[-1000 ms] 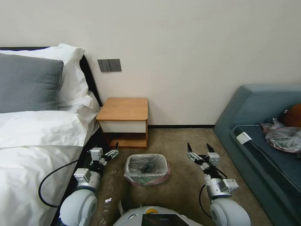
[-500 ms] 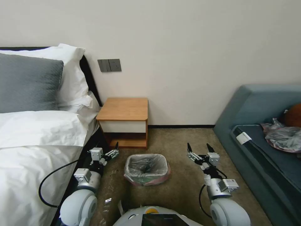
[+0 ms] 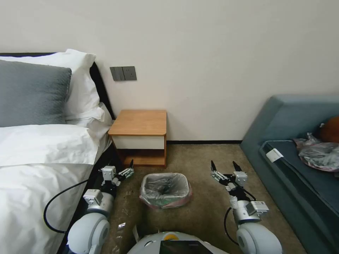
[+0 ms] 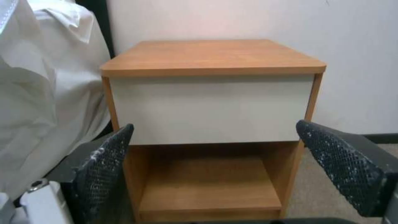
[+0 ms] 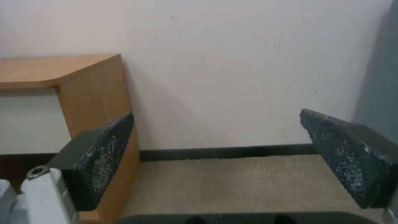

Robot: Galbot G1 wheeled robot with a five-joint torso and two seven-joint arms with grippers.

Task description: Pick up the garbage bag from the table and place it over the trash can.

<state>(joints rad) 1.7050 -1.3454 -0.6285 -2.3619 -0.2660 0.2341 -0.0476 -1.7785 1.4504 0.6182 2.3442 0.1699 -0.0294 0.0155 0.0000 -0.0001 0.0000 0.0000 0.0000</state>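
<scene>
A bed (image 3: 39, 155) with white sheets and a grey pillow (image 3: 31, 93) fills the left side of the head view. Beside it, against the wall, stands the table (image 3: 139, 137), its tabletop bare, with a white drawer front and a low shelf beneath. In the left wrist view the table (image 4: 211, 93) sits straight ahead, framed between the two dark fingers (image 4: 105, 168).

The left pincer (image 3: 123, 168) hangs low over the carpet (image 3: 204, 158), between the bed's edge and the trash can, its jaws spread wide and holding nothing.

The trash can (image 3: 165, 190) stands on the carpet in front of the table, between the two arms. The garbage bag (image 3: 164, 186) is in it as a liner: grey film covers the inside, and the pinkish rim is folded over the can's edge and down its outer sides.

The right pincer (image 3: 224, 166) hangs just to the right of the trash can, apart from it, jaws also wide and empty. Its wrist view shows the table's side (image 5: 97, 102), the wall and the carpet between the fingers (image 5: 104, 155).

On the far right is a blue sofa (image 3: 293, 134) with a crumpled grey-and-pink plastic bundle (image 3: 317, 153) lying on its seat.
</scene>
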